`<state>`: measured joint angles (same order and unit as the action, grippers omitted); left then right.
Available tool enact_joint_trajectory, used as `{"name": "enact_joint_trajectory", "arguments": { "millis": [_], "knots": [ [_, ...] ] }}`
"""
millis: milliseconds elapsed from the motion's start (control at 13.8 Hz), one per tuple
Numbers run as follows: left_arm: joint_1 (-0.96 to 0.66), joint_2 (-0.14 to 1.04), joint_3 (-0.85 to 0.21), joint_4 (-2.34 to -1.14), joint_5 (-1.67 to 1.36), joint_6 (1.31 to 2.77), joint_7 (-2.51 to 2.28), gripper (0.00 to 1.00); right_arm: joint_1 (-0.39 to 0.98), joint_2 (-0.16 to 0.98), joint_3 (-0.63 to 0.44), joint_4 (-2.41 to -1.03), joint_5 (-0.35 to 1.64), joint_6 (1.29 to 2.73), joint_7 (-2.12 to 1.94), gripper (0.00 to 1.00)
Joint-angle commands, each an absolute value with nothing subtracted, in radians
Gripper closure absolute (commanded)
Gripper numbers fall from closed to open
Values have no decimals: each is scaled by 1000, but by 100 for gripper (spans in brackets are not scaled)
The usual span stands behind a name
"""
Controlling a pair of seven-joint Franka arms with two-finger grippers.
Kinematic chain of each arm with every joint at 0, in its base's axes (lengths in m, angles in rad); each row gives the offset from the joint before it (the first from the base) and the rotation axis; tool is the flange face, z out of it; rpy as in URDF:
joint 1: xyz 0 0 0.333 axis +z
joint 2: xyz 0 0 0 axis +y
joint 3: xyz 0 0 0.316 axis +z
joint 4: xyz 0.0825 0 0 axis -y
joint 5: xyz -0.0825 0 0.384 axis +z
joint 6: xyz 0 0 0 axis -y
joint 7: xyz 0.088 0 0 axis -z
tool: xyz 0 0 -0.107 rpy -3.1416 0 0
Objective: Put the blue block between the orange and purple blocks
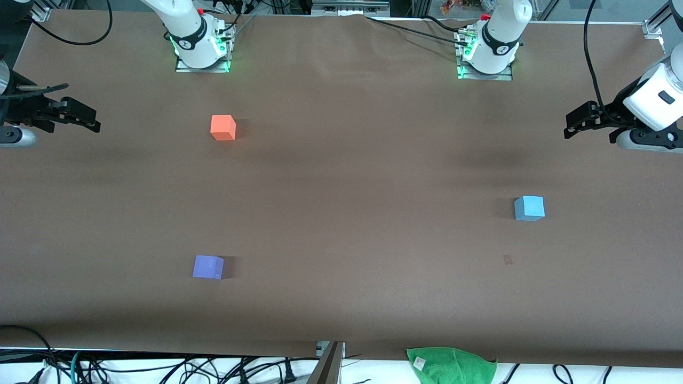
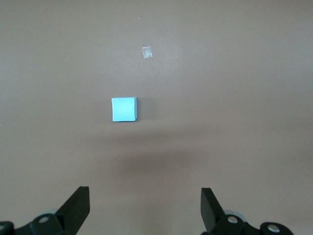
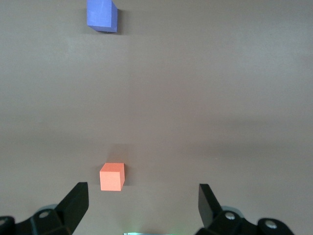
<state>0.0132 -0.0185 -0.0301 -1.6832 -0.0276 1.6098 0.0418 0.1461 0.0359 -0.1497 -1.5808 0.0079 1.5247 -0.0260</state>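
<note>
The sky-blue block (image 1: 529, 208) sits on the brown table toward the left arm's end. It also shows in the left wrist view (image 2: 123, 109). The orange block (image 1: 223, 128) and the purple block (image 1: 208, 266) sit toward the right arm's end, the purple one nearer to the front camera, with bare table between them. Both show in the right wrist view, orange (image 3: 112, 176) and purple (image 3: 101, 14). My left gripper (image 1: 579, 121) (image 2: 145, 205) hangs open and empty, high over its end of the table. My right gripper (image 1: 95, 121) (image 3: 143, 203) hangs open and empty over its end.
A small clear tape mark (image 1: 507, 260) (image 2: 146, 52) lies on the table, nearer to the front camera than the blue block. A green cloth (image 1: 451, 365) lies at the table's front edge among cables. The two arm bases (image 1: 200, 48) (image 1: 488, 53) stand at the back.
</note>
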Motion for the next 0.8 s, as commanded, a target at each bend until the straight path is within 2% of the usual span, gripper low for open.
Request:
{"name": "enact_joint_trajectory", "arguments": {
  "millis": [0, 727],
  "knots": [
    [8, -8, -35, -1654, 0, 1586, 32, 0, 146, 38, -143, -1557, 25, 1513, -34, 1],
    [18, -12, -46, -1655, -5, 1563, 25, 0, 144, 38, -144, -1557, 25, 1513, -37, 1]
  ]
}}
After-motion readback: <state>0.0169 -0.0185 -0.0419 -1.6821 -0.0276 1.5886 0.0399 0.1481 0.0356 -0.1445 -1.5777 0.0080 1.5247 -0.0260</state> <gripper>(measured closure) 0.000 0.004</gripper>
